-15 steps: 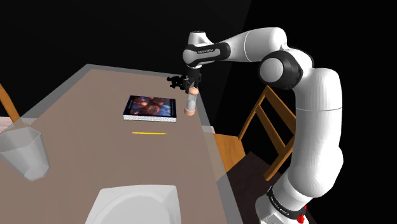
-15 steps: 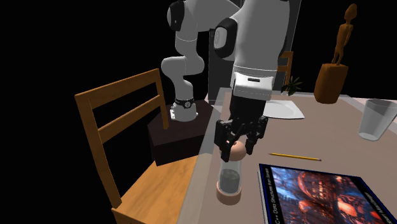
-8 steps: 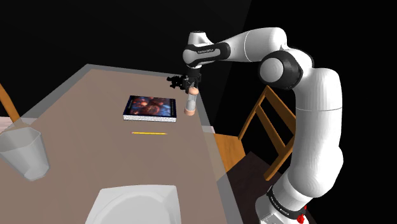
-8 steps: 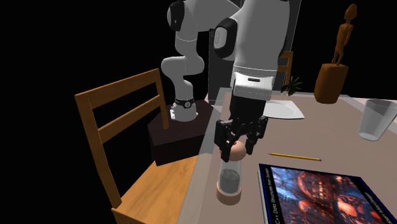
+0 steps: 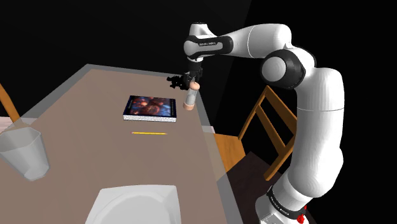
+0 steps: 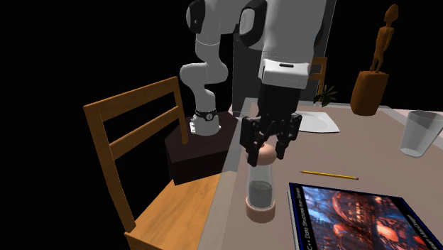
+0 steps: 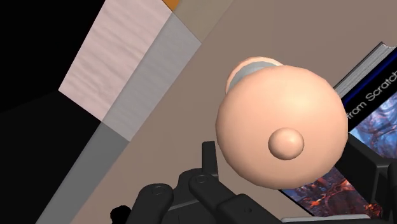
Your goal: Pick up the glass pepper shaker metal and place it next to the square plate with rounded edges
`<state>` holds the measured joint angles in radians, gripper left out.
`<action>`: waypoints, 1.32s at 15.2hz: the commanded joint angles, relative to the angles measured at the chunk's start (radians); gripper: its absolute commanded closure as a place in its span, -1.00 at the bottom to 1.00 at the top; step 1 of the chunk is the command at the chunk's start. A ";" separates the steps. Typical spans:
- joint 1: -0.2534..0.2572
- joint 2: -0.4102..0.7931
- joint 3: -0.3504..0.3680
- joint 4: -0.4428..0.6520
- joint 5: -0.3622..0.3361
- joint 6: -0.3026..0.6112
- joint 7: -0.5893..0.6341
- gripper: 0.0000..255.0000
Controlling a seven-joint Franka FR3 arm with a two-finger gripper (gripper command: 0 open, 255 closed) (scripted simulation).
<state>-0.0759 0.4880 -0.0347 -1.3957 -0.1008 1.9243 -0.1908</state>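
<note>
The shaker (image 6: 260, 192) is a clear jar with a round pink cap. It is at the long edge of the worktop (image 6: 369, 160), on the side where the chair (image 6: 135, 142) stands, just beside the book (image 6: 355, 213). Its foot is on the worktop or a tiny bit above it; I cannot tell which. I think the big danger is a slip. The cap is round and smooth, so the jar could slide out. This close to the edge, it could then fall past the worktop onto the chair or the floor. A fast swing could shake it loose too. The plate (image 5: 108, 197) is well apart from it, near the worktop's other end. If the jar is carried too low on the way there, its foot could bump the book or the pencil (image 5: 149, 133). The tool (image 6: 264, 153) comes down from above. Its two black fingers are narrow and pinch the cap from both sides. It holds the jar by the top alone and touches nothing else.
</note>
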 commanded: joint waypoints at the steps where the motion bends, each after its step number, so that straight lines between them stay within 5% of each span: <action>1: 0.000 -0.003 0.000 0.021 0.001 -0.024 -0.002 1.00; 11: 0.001 -0.005 0.000 0.149 0.004 -0.153 -0.015 1.00; 20: 0.075 -0.356 0.035 -0.293 -0.019 -0.074 0.104 1.00</action>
<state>-0.0086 0.1626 -0.0050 -1.6548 -0.1177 1.8479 -0.1012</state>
